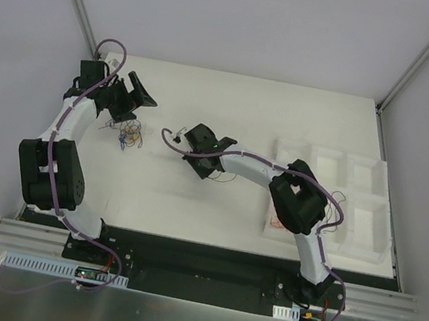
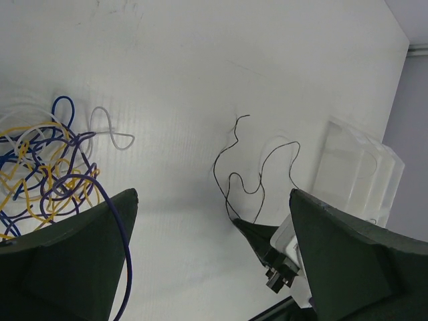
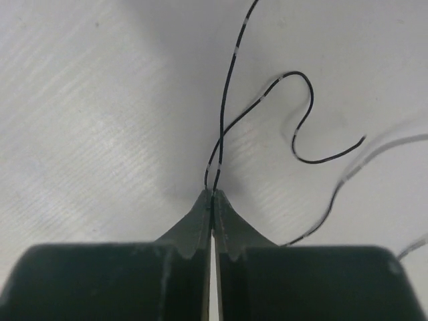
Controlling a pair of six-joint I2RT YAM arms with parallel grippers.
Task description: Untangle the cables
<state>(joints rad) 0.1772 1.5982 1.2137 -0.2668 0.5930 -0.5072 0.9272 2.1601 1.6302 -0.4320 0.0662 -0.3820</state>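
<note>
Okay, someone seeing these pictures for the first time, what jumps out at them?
The right tool, in the middle of the table, is shut on a thin black wire that curls away across the white surface. To the left, a colourful tangle of cables in blue, yellow and white lies by the open left tool. A white compartment tray sits at the table's right side.

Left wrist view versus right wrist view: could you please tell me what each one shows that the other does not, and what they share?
Only the left wrist view shows the tangle of blue, yellow and white cables, the white tray and the left end effector, open. Only the right wrist view shows the pale bands on the black cable. Both show that black cable curling over the white table and the right end effector pinched shut on it.
</note>
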